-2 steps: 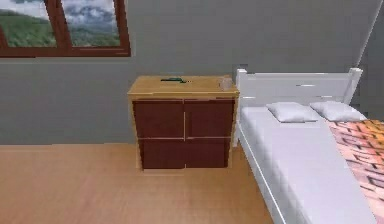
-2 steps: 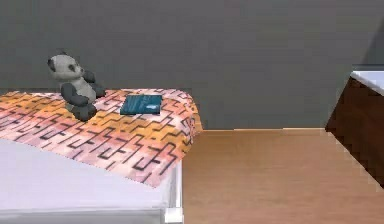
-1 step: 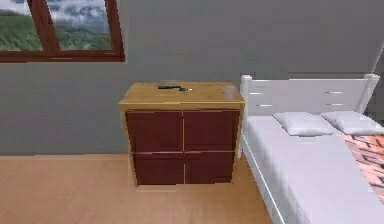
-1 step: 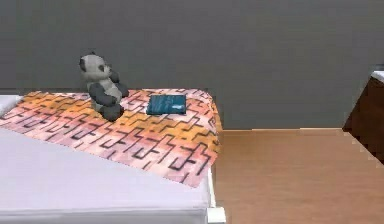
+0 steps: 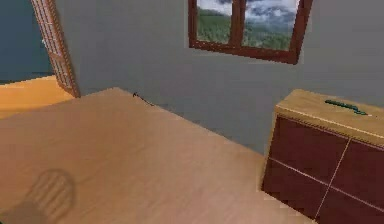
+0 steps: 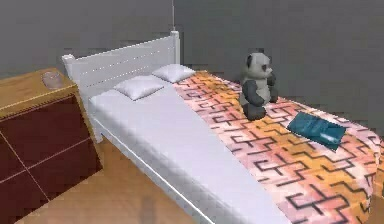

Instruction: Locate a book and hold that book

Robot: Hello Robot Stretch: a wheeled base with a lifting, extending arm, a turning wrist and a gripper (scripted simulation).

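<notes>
book (image 6: 321, 128) lies flat on the quilt (image 6: 250, 150) of the bed (image 6: 170, 150), at about 3 o'clock in the arm side view. it is teal, thin and rectangular. its long axis runs roughly on the 9-to-3 line, right end dipping a little toward 4, so it sits across the bed, not along it. cannot tell which end is the spine or the top. the panda (image 6: 257, 82) sits upright on the quilt at the book's 10 o'clock, near it but apart. the quilt is orange with a dark line pattern. two white pillows (image 6: 140, 88) lie side by side at the head end, toward 10 o'clock, against the white slatted headboard (image 6: 120, 58). the bed runs from 10 o'clock down to 4 o'clock. the dresser (image 6: 40, 130), with a wood top and dark red fronts, stands just beside the head end at 9 o'clock. a small round pinkish thing (image 6: 52, 78) is on its top. in the forward view the dresser shows at 4 o'clock with a thin green thing (image 5: 346, 105) on top, long axis near 9-to-3. a window (image 5: 245, 27) is at 1 o'clock on the grey wall, with an open, small-paned wooden door (image 5: 55, 45) at 10 o'clock. the wood floor (image 5: 120, 160) fills the lower left. gripper state: cannot tell.
</notes>
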